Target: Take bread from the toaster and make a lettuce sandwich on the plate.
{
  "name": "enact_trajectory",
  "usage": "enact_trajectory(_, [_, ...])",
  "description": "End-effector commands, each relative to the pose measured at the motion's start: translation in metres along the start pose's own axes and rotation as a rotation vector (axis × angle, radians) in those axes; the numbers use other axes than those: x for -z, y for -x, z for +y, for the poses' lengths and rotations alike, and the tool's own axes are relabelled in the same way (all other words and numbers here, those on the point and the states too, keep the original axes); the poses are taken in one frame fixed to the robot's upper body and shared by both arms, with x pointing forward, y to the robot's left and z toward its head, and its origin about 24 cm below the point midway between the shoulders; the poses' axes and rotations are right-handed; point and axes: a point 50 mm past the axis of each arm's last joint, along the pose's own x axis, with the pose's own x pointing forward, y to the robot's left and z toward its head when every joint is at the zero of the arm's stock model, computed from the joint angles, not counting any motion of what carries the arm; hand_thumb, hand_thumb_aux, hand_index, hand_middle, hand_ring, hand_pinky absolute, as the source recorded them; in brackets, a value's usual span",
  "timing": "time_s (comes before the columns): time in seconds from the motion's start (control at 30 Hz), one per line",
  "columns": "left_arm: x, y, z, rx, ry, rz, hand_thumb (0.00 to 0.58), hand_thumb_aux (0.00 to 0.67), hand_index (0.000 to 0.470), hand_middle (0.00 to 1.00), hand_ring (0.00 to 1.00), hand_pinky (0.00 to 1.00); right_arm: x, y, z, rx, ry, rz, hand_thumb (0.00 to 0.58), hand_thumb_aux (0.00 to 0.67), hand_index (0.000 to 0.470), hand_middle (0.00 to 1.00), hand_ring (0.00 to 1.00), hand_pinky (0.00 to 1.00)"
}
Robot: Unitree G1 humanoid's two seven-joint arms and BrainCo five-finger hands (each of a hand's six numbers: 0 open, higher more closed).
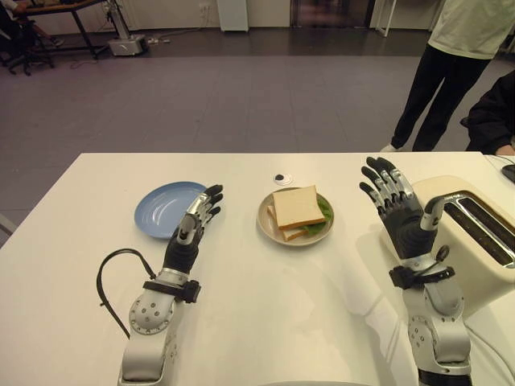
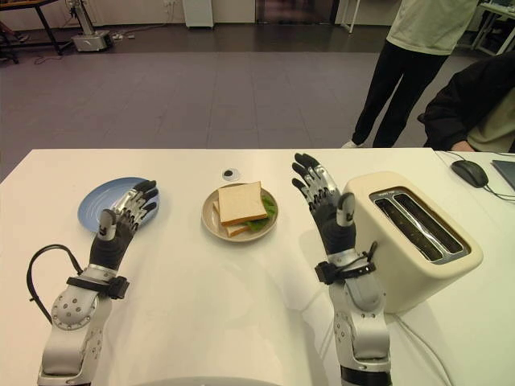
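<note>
Right hand (image 1: 393, 205) – raised upright above the white table (image 1: 265, 305), fingers spread and straight, nothing held. It is placed between the round beige plate (image 1: 263, 221) and the cream two-slot toaster (image 1: 491, 277), just beside the toaster's near-left corner; contact with the toaster cannot be told.

Left hand (image 1: 193, 229) – raised over the table, fingers extended and only lightly bent, nothing held. Its fingertips are seen at the right rim of a round pale-blue plate (image 1: 161, 211); the rim is not touched.

Sandwich noted on the beige plate, at the table's middle, between the two hands and apart from both:
- top slice of white bread (image 1: 298, 206), lying flat, slightly turned
- green lettuce leaf (image 1: 324, 211), showing at the right edge under the top slice
- lower bread slice (image 1: 283, 232), its edge showing at the near left

Toaster is set at the right side of the table, its two long slots (image 1: 483, 229) facing up and seen dark.

Other items: a small black dot on a white disc (image 1: 280, 178) is located just beyond the beige plate. A black cable loop (image 1: 103, 281) hangs in the air beside the left forearm. A dark computer mouse (image 2: 467, 172) is seen at the table's far right, beyond the toaster.
</note>
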Motion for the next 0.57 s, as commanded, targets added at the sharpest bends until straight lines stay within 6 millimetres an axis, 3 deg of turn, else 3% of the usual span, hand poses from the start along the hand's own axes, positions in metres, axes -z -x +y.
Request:
enact_trajectory(0.03, [0.015,0.011,-0.006,-0.063,0.047,0.075,0.000,0.000,0.000,0.00,0.00,0.00,0.025,0.025,0.003,0.025,0.063,0.107,0.000,0.000,0.000,0.00,0.00,0.00])
enact_trajectory(0.27, [0.028,0.023,-0.020,-0.043,-0.009,0.135,0.000,0.000,0.000,0.00,0.00,0.00,0.054,0.053,0.003,0.067,0.230,0.224,0.000,0.000,0.000,0.00,0.00,0.00])
enact_trajectory(0.57, [0.025,0.023,-0.019,-0.041,0.006,0.089,0.000,0.000,0.000,0.00,0.00,0.00,0.056,0.046,0.009,0.094,0.135,0.182,0.000,0.000,0.000,0.00,0.00,0.00])
